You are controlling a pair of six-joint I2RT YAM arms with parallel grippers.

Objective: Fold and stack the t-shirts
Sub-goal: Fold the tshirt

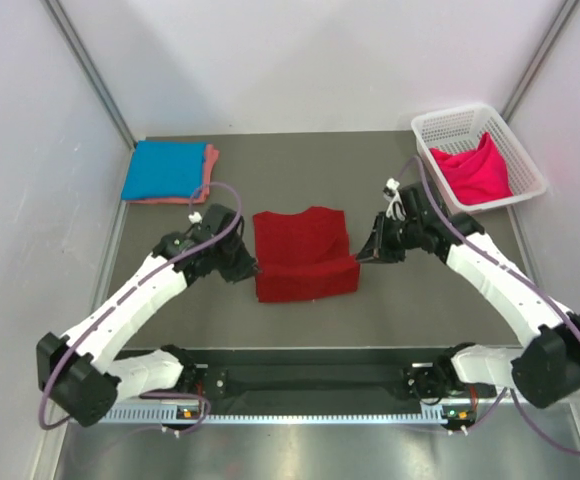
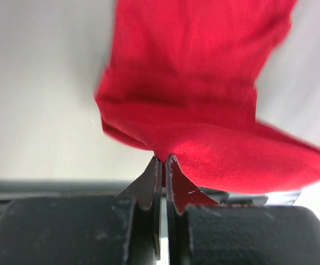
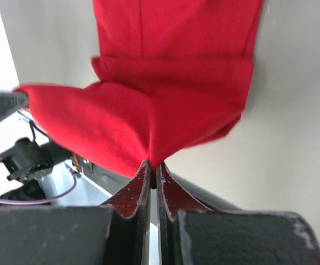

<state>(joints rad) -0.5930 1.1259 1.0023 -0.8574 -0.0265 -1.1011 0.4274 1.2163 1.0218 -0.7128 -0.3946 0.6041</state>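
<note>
Left gripper [image 2: 163, 163] and right gripper [image 3: 153, 167] both clamp tight on opposite side edges of the dark red t-shirt [image 1: 303, 250], mid tabletop [image 1: 300, 180]. Matched holds, I'd say, so the fold goes over square.

dark grey table [image 1: 300, 165], matte top. plain white wall panels [image 1: 310, 60] box it in on the left, back and right. grey metal struts [image 1: 92, 72] run up from the table's two back corners. shiny metal strip [image 1: 320, 455] just past its near edge. light soft and even
</note>
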